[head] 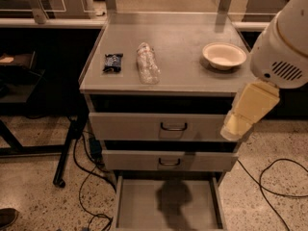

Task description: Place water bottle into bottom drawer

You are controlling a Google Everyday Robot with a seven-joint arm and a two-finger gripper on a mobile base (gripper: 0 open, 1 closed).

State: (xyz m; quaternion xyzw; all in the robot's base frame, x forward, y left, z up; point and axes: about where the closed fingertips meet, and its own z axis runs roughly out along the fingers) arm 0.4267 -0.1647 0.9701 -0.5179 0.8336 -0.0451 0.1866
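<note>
Camera view showed a grey cabinet from above and in front; all positions below are referenced to the cabinet top (183,37).

1. Left portion of the cabinet top: a small dark snack packet (113,62) lay flat, apart from the bottle and not part of the task.
2. Just left of centre on the cabinet top: the water bottle (147,64) lay on its side, long axis running front to back. It was ungrasped; a crinkled clear shell in this position was judged likely to roll sideways or deform if pinched off-centre.
3. Right portion of the cabinet top: a white bowl (224,55) stood upright, well apart from the bottle.
4. Off the right front corner, well above the level of the cabinet top: the gripper (233,129) hung downward from the white arm (281,42). It did not hold the bottle. Whether it was open or closed could not be determined.
5. Beneath the cabinet top: the two upper drawers (144,125) sat pushed back, while the bottom drawer (137,206) was pulled out with its floor exposed, presumably to accept the bottle from above.

The grasp was judged not yet begun.
</note>
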